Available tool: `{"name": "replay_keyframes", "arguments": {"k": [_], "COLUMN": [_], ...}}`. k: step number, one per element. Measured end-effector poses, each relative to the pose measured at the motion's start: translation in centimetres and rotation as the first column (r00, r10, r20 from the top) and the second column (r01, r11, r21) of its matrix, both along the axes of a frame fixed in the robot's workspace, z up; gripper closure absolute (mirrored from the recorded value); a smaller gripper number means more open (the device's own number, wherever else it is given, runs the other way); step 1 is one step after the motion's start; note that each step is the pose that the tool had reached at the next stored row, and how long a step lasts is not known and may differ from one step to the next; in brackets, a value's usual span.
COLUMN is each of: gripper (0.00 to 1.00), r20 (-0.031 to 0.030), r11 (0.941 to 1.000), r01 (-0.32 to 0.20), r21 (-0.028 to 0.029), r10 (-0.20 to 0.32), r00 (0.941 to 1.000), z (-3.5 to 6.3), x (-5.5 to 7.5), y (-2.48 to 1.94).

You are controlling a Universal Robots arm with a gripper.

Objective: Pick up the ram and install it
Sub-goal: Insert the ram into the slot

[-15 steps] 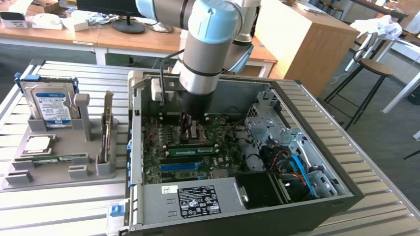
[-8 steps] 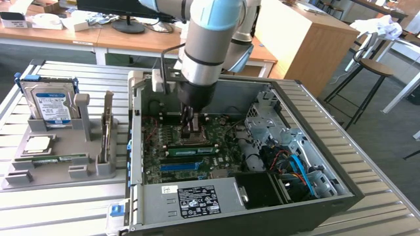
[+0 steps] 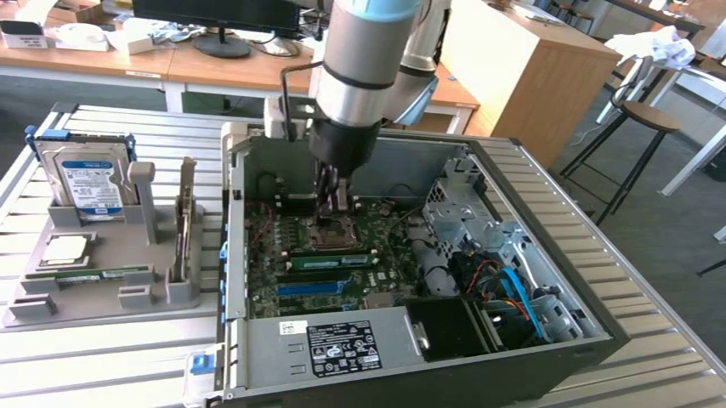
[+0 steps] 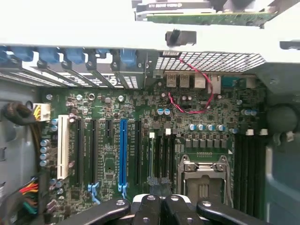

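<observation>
Pincer [image 3: 337, 208] down inside open computer case [image 3: 454, 255], tips drawn together above CPU socket [image 4: 202, 174]; nothing clearly clamped between them. Ram [image 3: 329, 259], a green stick, across motherboard [image 4: 108, 168] just beside socket, toward blue slot [image 4: 123, 150]. Second green stick [image 3: 97, 274] flat in grey holder [image 3: 102, 297], near surface's [image 3: 114, 357] edge on the exterior view's left. Likely light, stiff, thin and fragile. Best gripped by bare long edges, clear of chips and contacts.

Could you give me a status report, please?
Gripper shut, down inside the case above the motherboard. A green ram stick sits on the board nearby. No obstruction seen.
</observation>
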State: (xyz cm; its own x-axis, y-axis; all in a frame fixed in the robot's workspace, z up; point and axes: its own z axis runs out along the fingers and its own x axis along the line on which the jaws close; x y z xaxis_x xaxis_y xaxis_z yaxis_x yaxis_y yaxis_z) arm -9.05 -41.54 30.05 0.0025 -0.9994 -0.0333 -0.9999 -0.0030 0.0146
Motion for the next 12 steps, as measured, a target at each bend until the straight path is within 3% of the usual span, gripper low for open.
{"name": "replay_keyframes", "arguments": {"k": [12], "gripper": [0.9], "r20": [0.0], "r11": [1.0], "r01": [0.0], "r21": [0.0], "r10": [0.0], "r00": [1.0], "z": [4.06], "x": [0.0], "y": [0.0]}}
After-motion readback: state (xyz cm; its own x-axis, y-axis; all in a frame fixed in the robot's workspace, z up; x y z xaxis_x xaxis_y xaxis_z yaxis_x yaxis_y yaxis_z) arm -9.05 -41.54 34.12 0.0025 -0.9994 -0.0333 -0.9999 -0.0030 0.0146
